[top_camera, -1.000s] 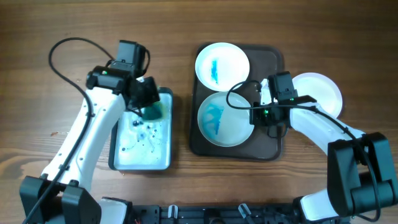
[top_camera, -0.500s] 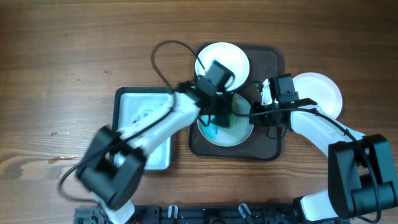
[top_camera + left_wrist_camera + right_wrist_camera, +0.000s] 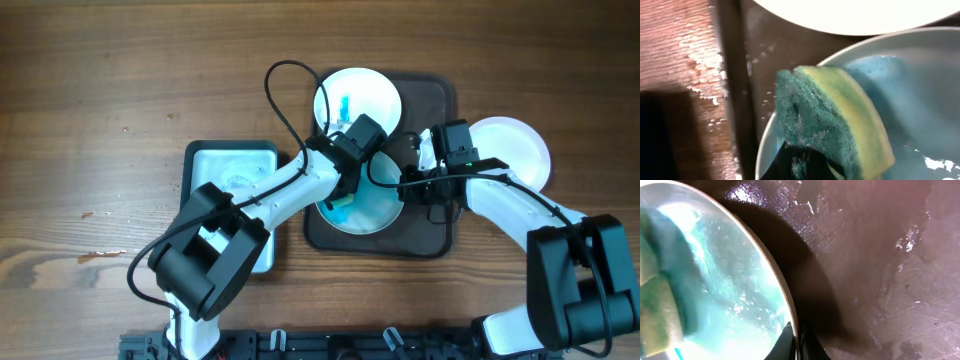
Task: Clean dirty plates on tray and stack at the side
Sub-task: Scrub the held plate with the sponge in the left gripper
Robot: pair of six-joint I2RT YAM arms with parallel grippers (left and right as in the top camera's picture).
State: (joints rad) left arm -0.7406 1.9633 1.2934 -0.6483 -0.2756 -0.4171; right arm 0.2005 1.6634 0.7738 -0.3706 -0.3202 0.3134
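The left pincer (image 3: 799, 161) is clenched on a green and yellow sponge (image 3: 840, 125). The sponge rests on the left side of the near plate (image 3: 388, 208). This plate is wet and blue. It sits on the near half of the dark tray (image 3: 437, 100). The right pincer (image 3: 795, 342) pinches the plate's right rim. The far plate (image 3: 365, 95), also on the tray, has a blue smear. A clean white plate (image 3: 520, 145) lies on the worktop (image 3: 100, 100), just right of the tray.

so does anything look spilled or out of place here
White flecks are spattered on the wooden table beside the tray, and wet blue paint is smeared across the near plate under the sponge. Nothing looks tipped or broken.
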